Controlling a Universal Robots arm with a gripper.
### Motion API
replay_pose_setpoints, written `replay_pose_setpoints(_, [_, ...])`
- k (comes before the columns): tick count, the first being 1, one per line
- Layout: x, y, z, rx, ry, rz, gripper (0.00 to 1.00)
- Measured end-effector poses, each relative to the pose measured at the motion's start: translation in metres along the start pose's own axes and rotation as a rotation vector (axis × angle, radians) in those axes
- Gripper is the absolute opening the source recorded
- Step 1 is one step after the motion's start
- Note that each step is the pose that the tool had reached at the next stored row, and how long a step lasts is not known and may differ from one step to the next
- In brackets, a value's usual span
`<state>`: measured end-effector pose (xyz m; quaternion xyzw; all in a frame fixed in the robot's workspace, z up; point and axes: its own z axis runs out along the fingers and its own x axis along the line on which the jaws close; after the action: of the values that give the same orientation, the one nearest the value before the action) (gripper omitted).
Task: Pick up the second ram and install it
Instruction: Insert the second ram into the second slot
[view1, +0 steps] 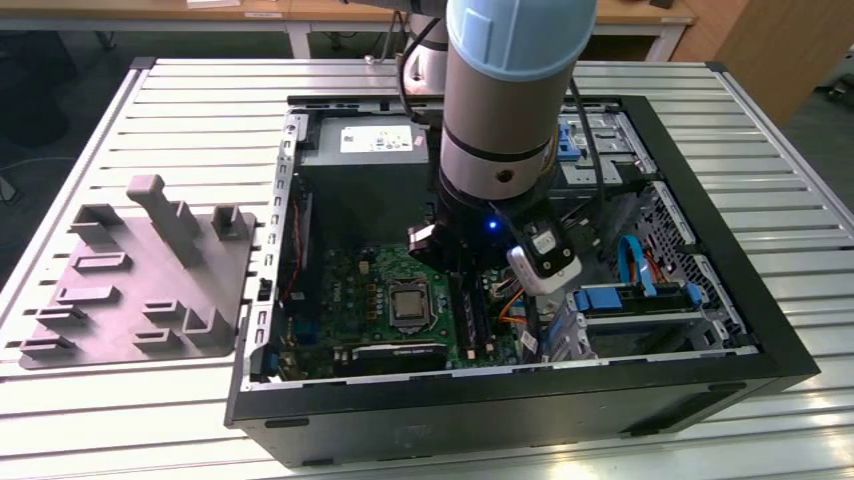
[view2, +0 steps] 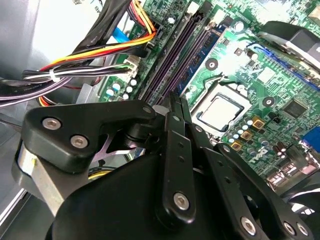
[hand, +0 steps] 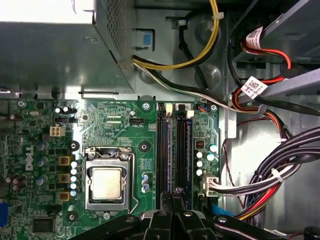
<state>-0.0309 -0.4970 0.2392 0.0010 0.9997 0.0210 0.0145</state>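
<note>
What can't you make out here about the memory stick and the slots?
- Second ram: whether it sits in the slots is unclear; in both wrist views they run edge-on and too slim.
- Slots' near ends: hidden under the fingers in both wrist views.
- Exterior view: the arm covers the fingers and the slots' far ends.

White lettering (hand: 29, 159) stands on the motherboard (hand: 120, 120).

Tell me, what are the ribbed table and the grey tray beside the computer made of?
The table looks like bare metal, probably aluminium: pale, ribbed slats with a dull sheen. The grey tray looks like matte plastic: uniform colour, no shine.
</note>
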Motion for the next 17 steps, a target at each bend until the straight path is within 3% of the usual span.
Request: replay_pose_setpoints(17, [0.0002, -0.0002, 0.0062, -0.004, 0.0001, 0.0, 0.11])
